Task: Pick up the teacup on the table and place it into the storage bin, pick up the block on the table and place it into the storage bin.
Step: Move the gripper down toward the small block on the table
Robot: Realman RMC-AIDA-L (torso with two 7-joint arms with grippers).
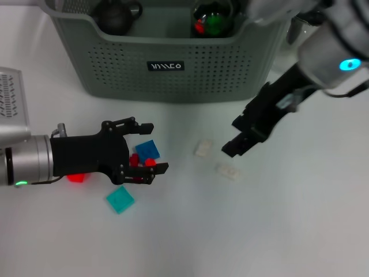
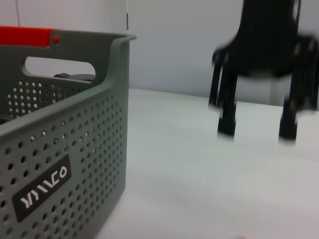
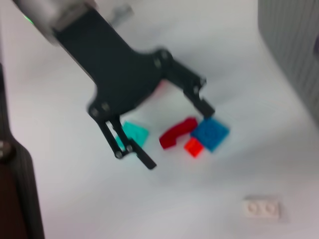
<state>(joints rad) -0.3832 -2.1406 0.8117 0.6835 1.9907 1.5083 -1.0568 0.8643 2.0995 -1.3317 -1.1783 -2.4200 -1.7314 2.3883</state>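
Observation:
The grey-green storage bin [image 1: 167,69] stands at the back of the white table; its wall [image 2: 65,149] fills one side of the left wrist view. My left gripper [image 1: 155,147] is open low over a blue block [image 1: 147,150] and small red pieces [image 1: 141,163], with its fingers on either side of them. The right wrist view shows that gripper [image 3: 179,138], the blue block [image 3: 210,133] and a red piece [image 3: 175,133]. My right gripper [image 1: 230,138] hangs open and empty over the table to the right, also visible in the left wrist view [image 2: 257,130]. No teacup shows on the table.
A dark round vessel with a handle [image 1: 115,14] and a clear glass pot [image 1: 213,20] sit inside the bin. A teal block [image 1: 120,199], a red block [image 1: 76,178] and two white bricks [image 1: 203,148] [image 1: 228,171] lie on the table.

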